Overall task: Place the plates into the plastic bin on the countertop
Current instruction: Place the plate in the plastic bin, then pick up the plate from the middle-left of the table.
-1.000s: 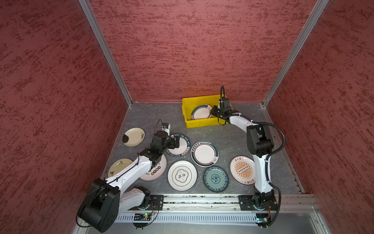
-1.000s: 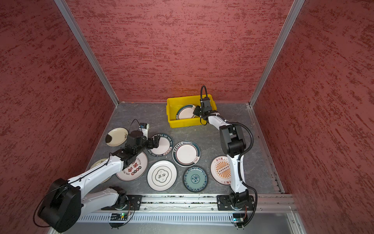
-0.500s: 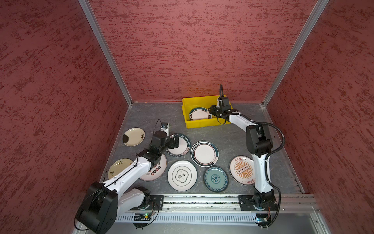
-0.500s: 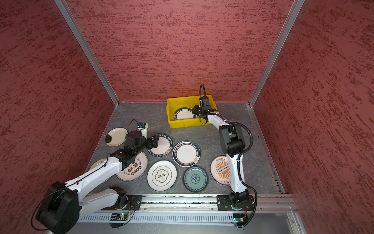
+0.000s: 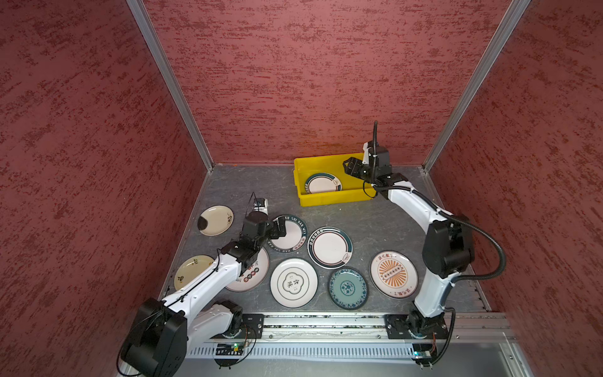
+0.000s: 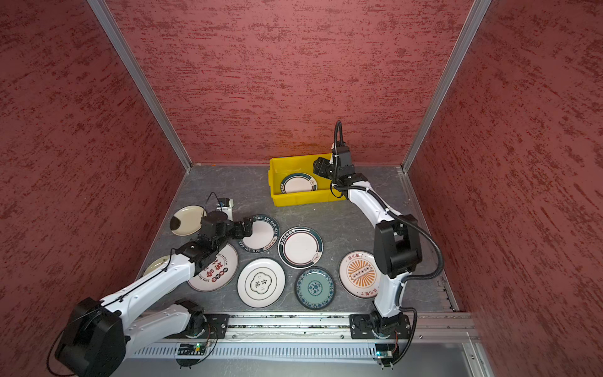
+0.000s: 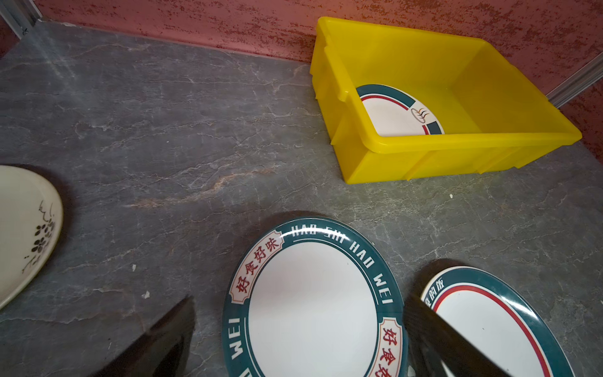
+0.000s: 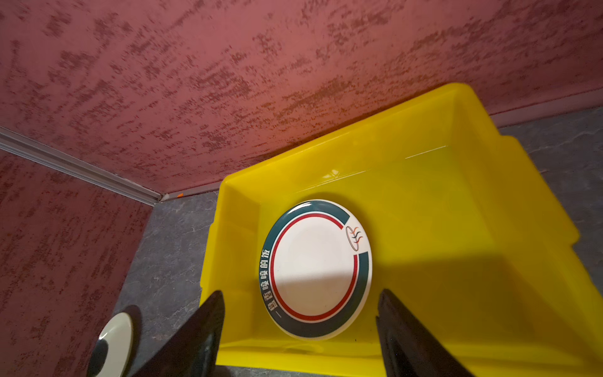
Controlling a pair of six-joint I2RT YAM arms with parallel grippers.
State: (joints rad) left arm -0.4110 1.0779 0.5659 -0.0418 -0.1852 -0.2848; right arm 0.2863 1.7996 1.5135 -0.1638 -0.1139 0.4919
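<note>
Yellow plastic bin (image 5: 329,199) stands at the back of the grey veined countertop (image 5: 375,225), close to the red rear wall (image 5: 310,81), and one plate is inside it: a white plate with a dark teal rim and a red ring (image 5: 323,184), face up on the bin floor toward the end away from the right arm; whether it lies quite flat I cannot tell. The right gripper (image 8: 301,293) hangs above the bin's other end, its black fingers (image 8: 202,329) spread well apart with nothing between them and the plate lying below, clear of both. Eight plates lie on the countertop outside the bin. The left gripper (image 7: 298,297) is well above the lettered teal-rimmed plate (image 5: 293,233), its jaws spread wide in the air and pinching nothing. Just beside this plate lies a second teal-rimmed plate with a red ring (image 5: 329,247). Nearer the rail, in a row, are a white plate with red and black prints (image 5: 256,277) partly under the left arm, a white plate with a black clover outline (image 5: 293,282), a smaller teal-blue patterned plate (image 5: 347,288) and an orange sunburst plate (image 5: 393,274) beside the right arm. Two cream plates lie near the left wall, one with a dark blot (image 5: 215,220), the other (image 5: 191,272) partly hidden by the left arm
</note>
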